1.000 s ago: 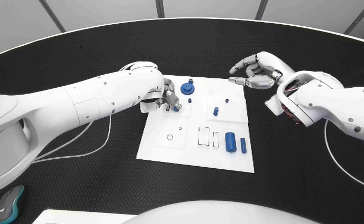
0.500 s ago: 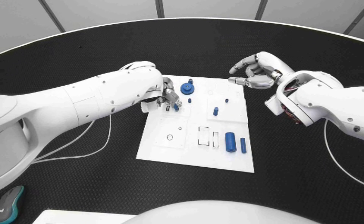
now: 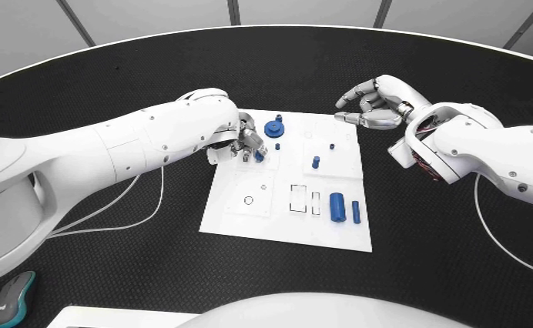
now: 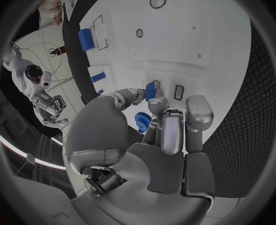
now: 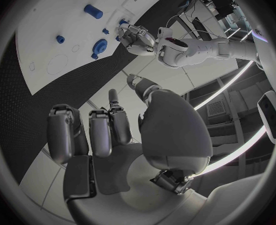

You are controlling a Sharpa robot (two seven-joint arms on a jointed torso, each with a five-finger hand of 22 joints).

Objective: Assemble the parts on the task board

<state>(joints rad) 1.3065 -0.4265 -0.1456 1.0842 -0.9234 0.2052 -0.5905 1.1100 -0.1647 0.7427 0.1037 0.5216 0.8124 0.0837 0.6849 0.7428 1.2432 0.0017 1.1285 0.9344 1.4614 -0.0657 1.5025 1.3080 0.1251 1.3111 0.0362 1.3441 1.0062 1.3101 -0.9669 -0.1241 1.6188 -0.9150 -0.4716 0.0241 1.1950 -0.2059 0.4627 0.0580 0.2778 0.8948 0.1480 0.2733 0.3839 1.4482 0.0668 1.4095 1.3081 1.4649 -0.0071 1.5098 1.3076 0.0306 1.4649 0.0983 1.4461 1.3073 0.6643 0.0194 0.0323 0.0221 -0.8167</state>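
We judge insertion underway: left hand (image 3: 246, 143) fingers pinch a small blue part (image 4: 150, 91) over the task board (image 3: 266, 216); right hand (image 3: 376, 106) fingers curled, empty. Next: align and press down.

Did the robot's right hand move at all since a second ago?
No. The right hand stays open, hovering off the task board's far right corner, same spot as before.

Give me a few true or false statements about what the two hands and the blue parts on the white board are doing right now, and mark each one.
1. The left hand pinches a small blue part over the task board. True.
2. The right hand holds a blue part. False: it holds nothing, beside the board's far corner.
3. A large blue cylinder lies near the board's near edge. True.
4. The blue round part is off the board. False: it sits on it.
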